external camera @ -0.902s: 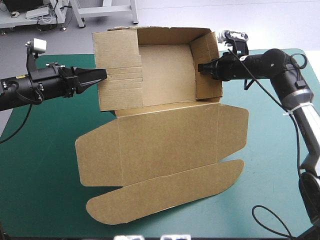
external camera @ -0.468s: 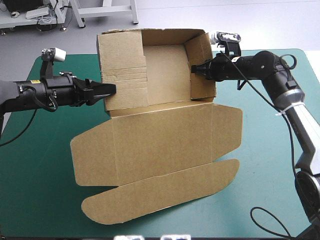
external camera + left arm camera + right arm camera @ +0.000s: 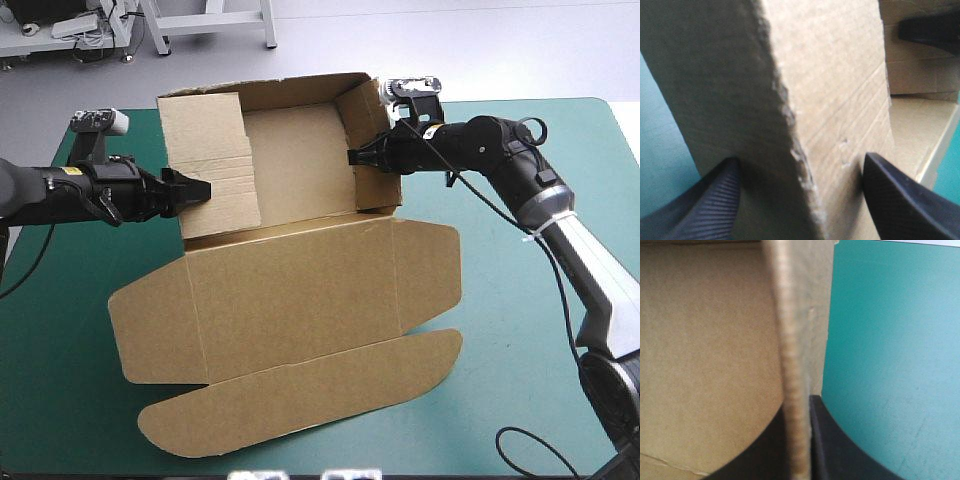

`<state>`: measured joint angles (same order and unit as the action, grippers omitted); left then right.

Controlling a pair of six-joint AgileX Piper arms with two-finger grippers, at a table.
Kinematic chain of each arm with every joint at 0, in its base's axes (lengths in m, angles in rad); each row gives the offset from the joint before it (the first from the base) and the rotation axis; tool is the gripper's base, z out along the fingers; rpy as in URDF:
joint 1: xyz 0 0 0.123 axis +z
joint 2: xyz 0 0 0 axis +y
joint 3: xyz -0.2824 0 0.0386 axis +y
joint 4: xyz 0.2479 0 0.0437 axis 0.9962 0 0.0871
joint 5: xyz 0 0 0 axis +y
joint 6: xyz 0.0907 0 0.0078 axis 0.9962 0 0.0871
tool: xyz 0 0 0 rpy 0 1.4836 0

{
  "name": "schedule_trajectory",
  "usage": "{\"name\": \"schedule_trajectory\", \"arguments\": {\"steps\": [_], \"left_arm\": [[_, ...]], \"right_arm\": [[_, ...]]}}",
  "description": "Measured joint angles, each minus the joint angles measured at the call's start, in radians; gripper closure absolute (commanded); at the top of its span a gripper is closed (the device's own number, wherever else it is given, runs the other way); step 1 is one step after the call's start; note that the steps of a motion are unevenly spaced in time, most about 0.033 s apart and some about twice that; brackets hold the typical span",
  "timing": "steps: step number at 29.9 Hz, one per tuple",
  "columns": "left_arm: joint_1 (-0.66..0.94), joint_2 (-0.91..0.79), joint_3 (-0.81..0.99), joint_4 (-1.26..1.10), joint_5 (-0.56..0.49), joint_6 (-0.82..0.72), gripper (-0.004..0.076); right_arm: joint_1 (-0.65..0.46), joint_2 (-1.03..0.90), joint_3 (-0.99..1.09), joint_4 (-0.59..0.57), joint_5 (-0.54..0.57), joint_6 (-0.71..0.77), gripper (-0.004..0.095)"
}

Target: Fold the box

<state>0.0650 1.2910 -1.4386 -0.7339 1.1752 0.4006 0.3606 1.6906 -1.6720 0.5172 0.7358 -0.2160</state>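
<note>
The brown box (image 3: 300, 290) stands as an open tray at the back of the table, its walls raised and its lid lying flat toward the front. My left gripper (image 3: 200, 188) is at the tray's left wall. In the left wrist view that gripper (image 3: 800, 165) is open, its black fingers (image 3: 715, 200) apart on either side of the wall's ragged edge (image 3: 795, 145). My right gripper (image 3: 358, 157) is shut on the right wall. The right wrist view shows this gripper (image 3: 797, 407) pinching the board's edge (image 3: 790, 340), with the tray's inside on one side and the cover on the other.
The teal-green table cover (image 3: 520, 330) lies bare to the right of the lid and along the front edge. The lid's rounded tuck flap (image 3: 300, 395) reaches close to the table's front edge. The right gripper's black finger (image 3: 930, 30) shows across the tray in the left wrist view.
The box has slid to the left across the table and turned a little. The right gripper moved left with it, still on the right wall; the left one mostly moved down.
</note>
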Motion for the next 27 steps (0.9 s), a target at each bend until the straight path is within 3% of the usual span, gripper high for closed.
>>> {"name": "schedule_trajectory", "arguments": {"steps": [3,7,12,27], "left_arm": [[0.000,0.018,0.000,0.049,-0.005,-0.021,0.0283],[0.000,0.071,0.000,0.103,-0.001,-0.052,0.0416],[0.000,0.122,0.000,0.140,0.011,-0.058,0.0718],[-0.092,0.133,0.002,0.220,-0.016,-0.091,0.0733]], "right_arm": [[0.024,0.001,0.000,-0.024,-0.006,0.010,0.0922],[0.044,0.001,0.001,-0.059,-0.003,0.022,0.0922],[0.047,0.001,0.001,-0.090,0.016,0.033,0.0922],[0.057,-0.011,-0.001,-0.295,0.216,0.230,0.0922]]}}
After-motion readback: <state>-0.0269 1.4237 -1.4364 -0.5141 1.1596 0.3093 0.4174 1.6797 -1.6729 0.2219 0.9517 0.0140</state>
